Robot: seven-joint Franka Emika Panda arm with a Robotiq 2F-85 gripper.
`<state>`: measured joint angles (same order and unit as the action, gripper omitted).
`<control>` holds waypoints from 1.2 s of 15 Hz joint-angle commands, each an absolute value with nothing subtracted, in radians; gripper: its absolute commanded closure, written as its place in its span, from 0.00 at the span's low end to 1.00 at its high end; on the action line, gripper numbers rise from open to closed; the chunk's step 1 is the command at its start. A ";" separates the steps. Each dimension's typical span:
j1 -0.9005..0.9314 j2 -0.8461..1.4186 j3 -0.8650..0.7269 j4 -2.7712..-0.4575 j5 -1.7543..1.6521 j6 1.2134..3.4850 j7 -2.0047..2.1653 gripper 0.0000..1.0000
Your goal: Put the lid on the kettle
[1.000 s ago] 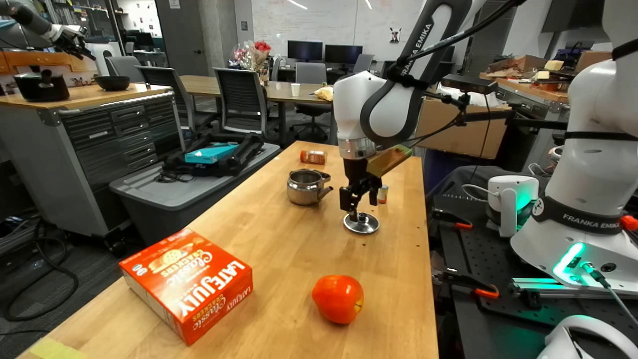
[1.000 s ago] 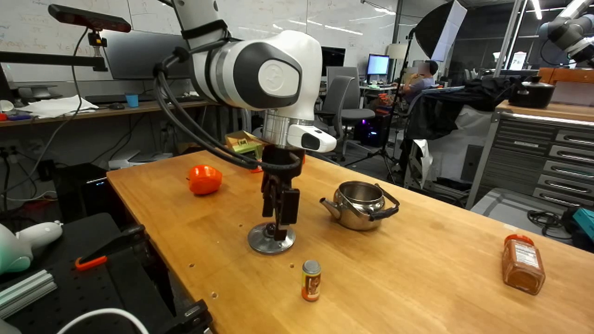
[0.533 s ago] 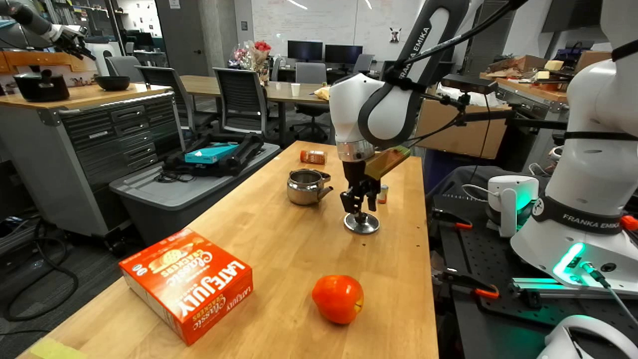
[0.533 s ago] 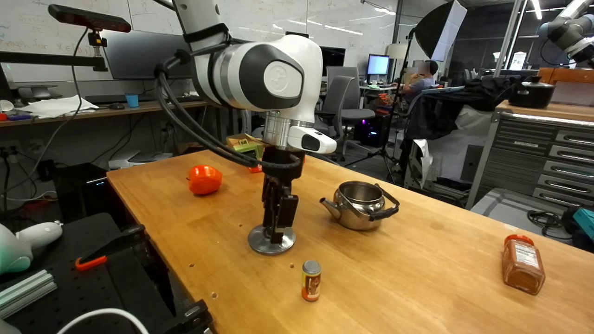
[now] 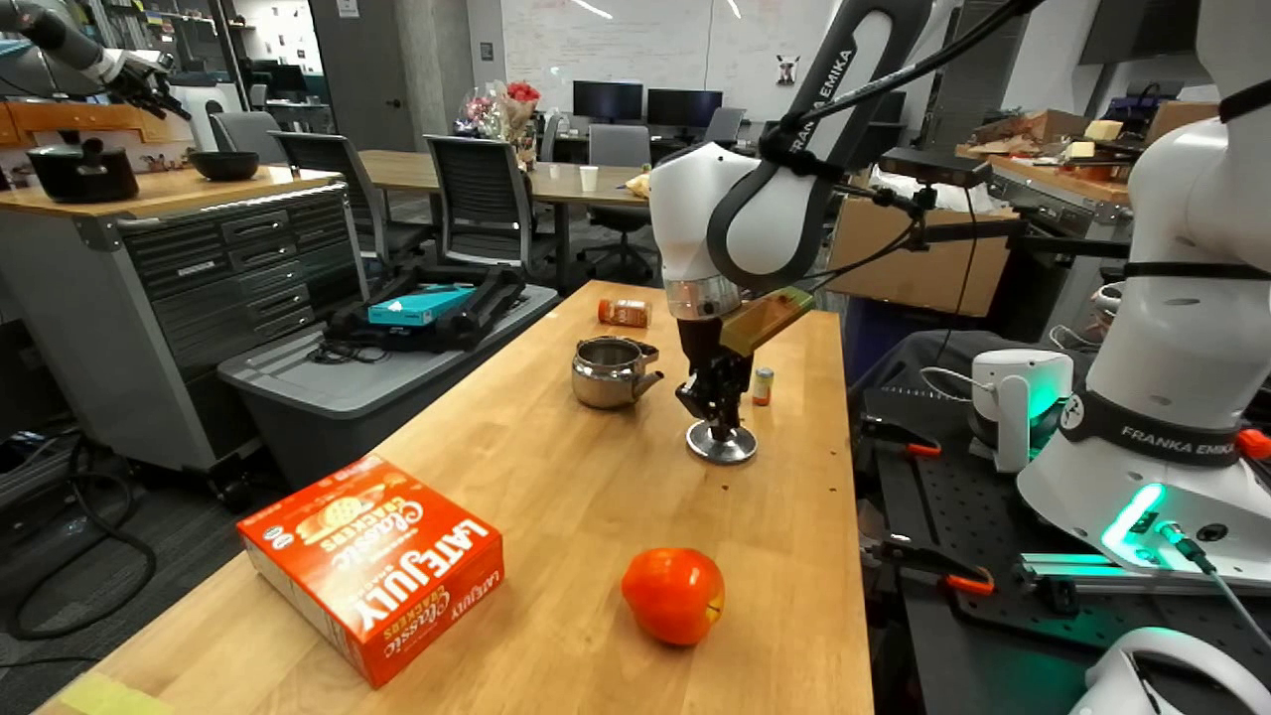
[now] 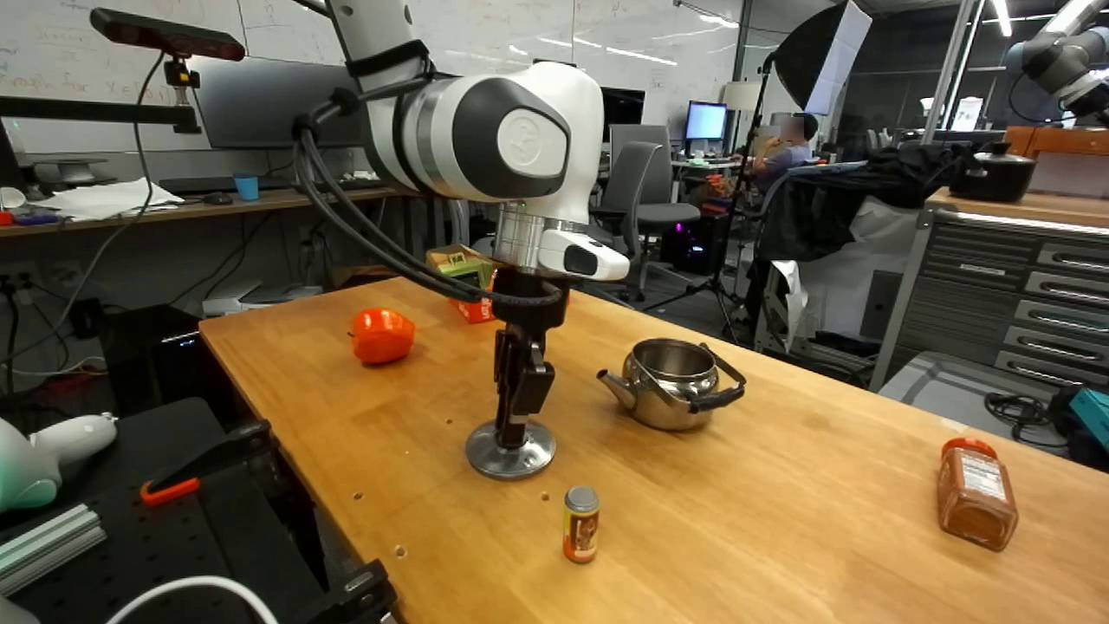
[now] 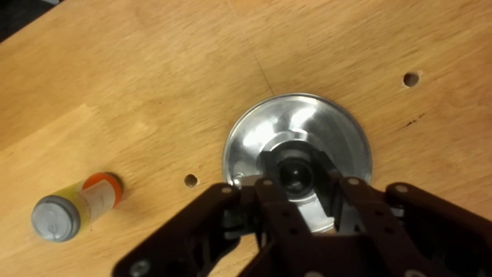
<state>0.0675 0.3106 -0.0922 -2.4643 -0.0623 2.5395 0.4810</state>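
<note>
Exterior view, left to right: the kettle (image 5: 604,381) is standing uncovered on the tabletop (image 5: 571,472); well apart from it, the lid (image 5: 723,453) is lying flat, and the tool (image 5: 724,421) is gripping its knob (image 7: 296,176), which the wrist view is showing pinched from both sides. Looking thin and metallic, the lid is probably going to be handling as light, stiff and slippery where polished, so the knob is offering the surest hold.

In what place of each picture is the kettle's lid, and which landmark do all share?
In an exterior view: lid below and right of centre.
In an exterior view: lid below, slightly left of centre.
Wrist view: lid below and right of centre.
Shared landmark: grey-capped container.
</note>
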 commanded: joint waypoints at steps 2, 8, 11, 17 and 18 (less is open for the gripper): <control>0.067 0.303 -0.086 -2.441 -0.020 2.492 0.470 0.93; 0.052 0.250 -0.065 -2.414 0.050 2.412 0.432 0.93; 0.054 0.211 -0.066 -2.396 0.063 2.383 0.433 0.93; 0.049 0.135 -0.058 -2.357 0.082 2.332 0.438 0.93; 0.048 0.125 -0.056 -2.350 0.089 2.326 0.438 0.93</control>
